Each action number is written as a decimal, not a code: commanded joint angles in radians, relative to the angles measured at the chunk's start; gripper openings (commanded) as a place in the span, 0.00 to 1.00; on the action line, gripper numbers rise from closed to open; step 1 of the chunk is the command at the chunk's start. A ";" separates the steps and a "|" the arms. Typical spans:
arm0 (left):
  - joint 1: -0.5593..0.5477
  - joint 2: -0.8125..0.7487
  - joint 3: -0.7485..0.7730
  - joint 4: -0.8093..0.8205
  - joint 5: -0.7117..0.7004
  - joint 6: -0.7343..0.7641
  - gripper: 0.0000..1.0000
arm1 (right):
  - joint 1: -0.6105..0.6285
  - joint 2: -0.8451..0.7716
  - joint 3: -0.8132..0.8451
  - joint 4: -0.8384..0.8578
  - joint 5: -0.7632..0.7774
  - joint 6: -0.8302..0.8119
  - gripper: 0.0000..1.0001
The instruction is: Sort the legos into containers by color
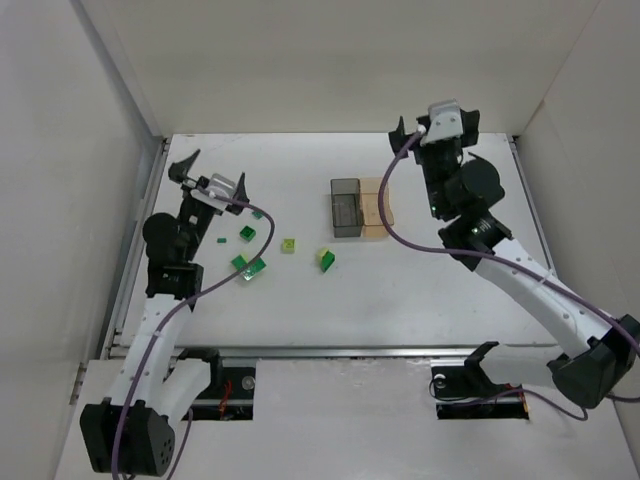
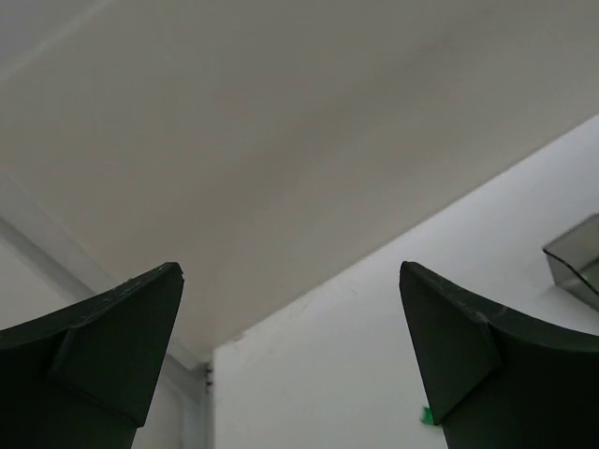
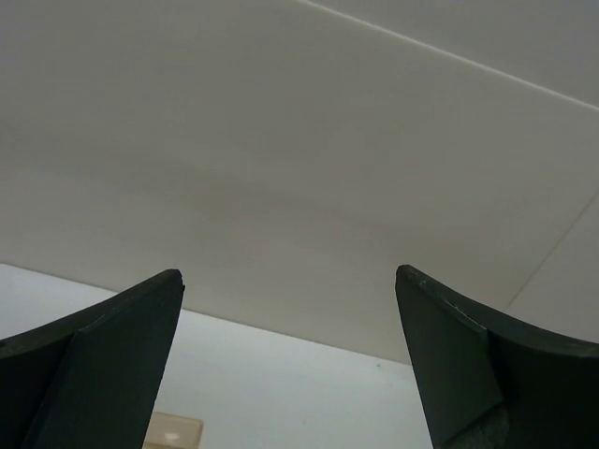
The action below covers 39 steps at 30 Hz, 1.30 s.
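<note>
Several small dark green legos (image 1: pixel 245 233) lie on the white table left of centre. Two pale yellow-green legos (image 1: pixel 289 245) (image 1: pixel 326 259) lie a little to their right. The two containers stand side by side at mid-table: the smoky grey one (image 1: pixel 346 207) and the pale orange one (image 1: pixel 378 208). My left gripper (image 1: pixel 215 168) (image 2: pixel 290 271) hangs open above the table's left part, behind the green bricks, holding nothing. My right gripper (image 1: pixel 436 118) (image 3: pixel 288 273) is raised and open behind and to the right of the containers, also holding nothing. A sliver of a green lego (image 2: pixel 427 414) shows by the left gripper's right finger.
White walls enclose the table on the left, back and right. A corner of the grey container (image 2: pixel 580 257) shows at the right edge of the left wrist view. The orange container's rim (image 3: pixel 173 428) shows at the bottom of the right wrist view.
</note>
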 commanded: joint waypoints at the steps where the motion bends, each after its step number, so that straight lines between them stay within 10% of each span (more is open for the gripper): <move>1: -0.019 0.034 0.111 -0.294 -0.079 0.159 1.00 | 0.093 0.044 0.125 -0.339 0.232 0.109 1.00; 5: -0.082 0.148 0.226 -0.532 -0.226 0.260 1.00 | 0.121 0.045 0.173 -0.588 0.018 0.284 1.00; 9: -0.140 0.218 0.246 -0.511 -0.392 0.183 1.00 | 0.192 0.103 0.168 -0.658 0.382 0.474 1.00; 14: -0.162 0.264 0.217 -0.366 -0.648 -0.066 1.00 | 0.201 0.153 0.197 -0.801 0.267 0.678 1.00; 25: -0.036 0.644 0.505 -0.814 -0.127 -0.131 0.93 | 0.201 0.263 0.265 -0.789 -0.020 0.646 1.00; 31: -0.013 0.907 0.677 -0.992 -0.069 -0.149 0.87 | 0.086 0.263 0.243 -0.728 -0.367 0.670 1.00; 39: -0.022 0.906 0.636 -1.002 -0.042 -0.052 0.83 | -0.002 0.308 0.279 -0.780 -0.399 0.680 1.00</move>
